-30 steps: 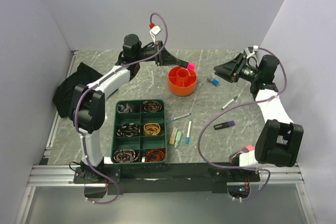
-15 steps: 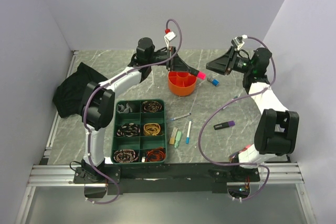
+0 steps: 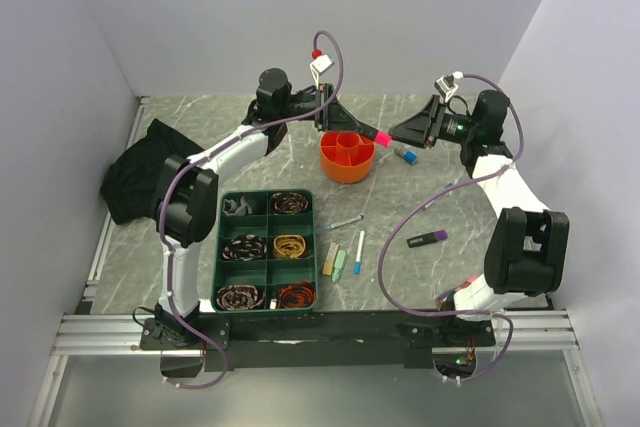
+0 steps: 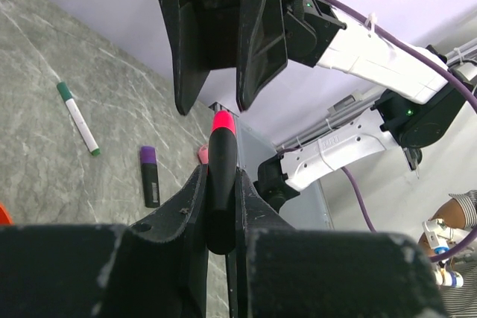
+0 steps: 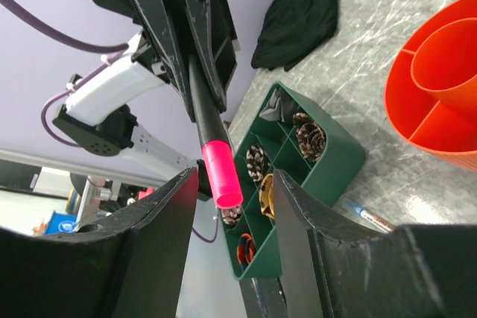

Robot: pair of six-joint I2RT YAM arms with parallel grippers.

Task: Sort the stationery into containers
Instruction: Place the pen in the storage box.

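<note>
One marker (image 3: 381, 137) aloft, in outstretched left gripper (image 3: 362, 128)

A green divided tray (image 3: 266, 193) is sitting near the bench's near edge, holding coiled bands (image 3: 290, 245). A black cloth (image 3: 135, 177) is lying crumpled at the left edge.

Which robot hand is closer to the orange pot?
The left. The left gripper hangs over the far rim of the orange pot, holding a pink-capped marker. The right gripper is off to the pot's right, open around the marker's pink cap.
</note>
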